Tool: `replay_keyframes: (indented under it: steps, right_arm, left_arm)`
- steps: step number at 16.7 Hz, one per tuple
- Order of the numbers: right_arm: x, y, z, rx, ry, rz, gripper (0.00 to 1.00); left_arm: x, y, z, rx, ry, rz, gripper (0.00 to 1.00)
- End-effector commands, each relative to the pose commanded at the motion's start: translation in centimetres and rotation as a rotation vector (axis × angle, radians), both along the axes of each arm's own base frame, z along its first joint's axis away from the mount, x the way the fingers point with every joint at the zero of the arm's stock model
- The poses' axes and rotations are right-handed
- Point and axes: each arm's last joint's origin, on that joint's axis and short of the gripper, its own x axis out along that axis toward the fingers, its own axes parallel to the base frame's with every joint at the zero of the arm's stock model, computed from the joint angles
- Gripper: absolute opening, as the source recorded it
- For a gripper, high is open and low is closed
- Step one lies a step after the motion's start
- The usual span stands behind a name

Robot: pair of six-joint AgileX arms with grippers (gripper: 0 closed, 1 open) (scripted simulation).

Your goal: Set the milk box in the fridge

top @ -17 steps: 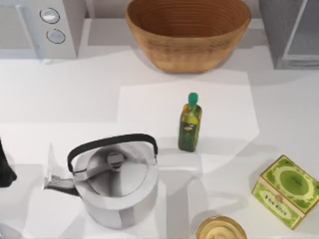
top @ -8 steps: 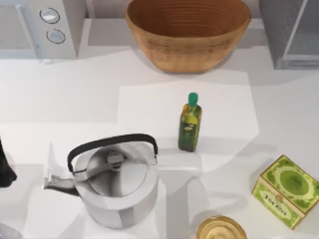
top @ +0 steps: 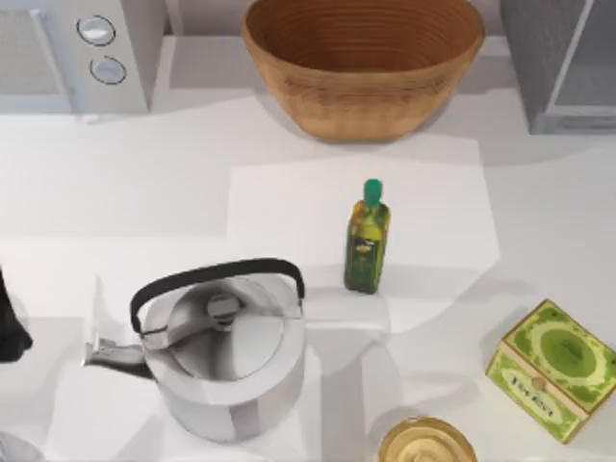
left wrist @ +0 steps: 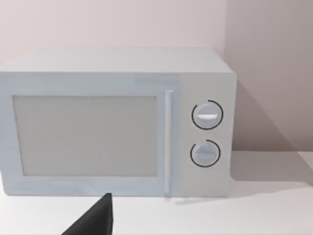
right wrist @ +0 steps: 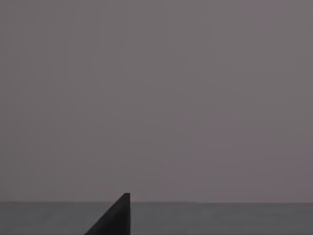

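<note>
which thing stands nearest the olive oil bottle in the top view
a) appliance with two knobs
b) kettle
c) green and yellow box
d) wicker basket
b: the kettle stands just below and left of the olive oil bottle, with the other three farther off.

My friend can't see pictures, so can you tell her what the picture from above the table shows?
A white table seen from above holds a silver kettle with a black handle at the front and a green olive-oil bottle in the middle. A brown woven basket sits at the back, between a microwave at the left and the grey fridge at the right. A green-and-yellow box lies front right.
</note>
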Motion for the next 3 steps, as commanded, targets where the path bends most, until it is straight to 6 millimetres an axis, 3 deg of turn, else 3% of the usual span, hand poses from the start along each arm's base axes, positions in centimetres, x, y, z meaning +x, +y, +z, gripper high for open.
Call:
replay_keyframes:
  steps: [3]
  right_arm:
    - [0.00,0.00,0.00,0.000,0.000,0.000,1.00]
  left_arm:
    - [0.00,0.00,0.00,0.000,0.000,0.000,1.00]
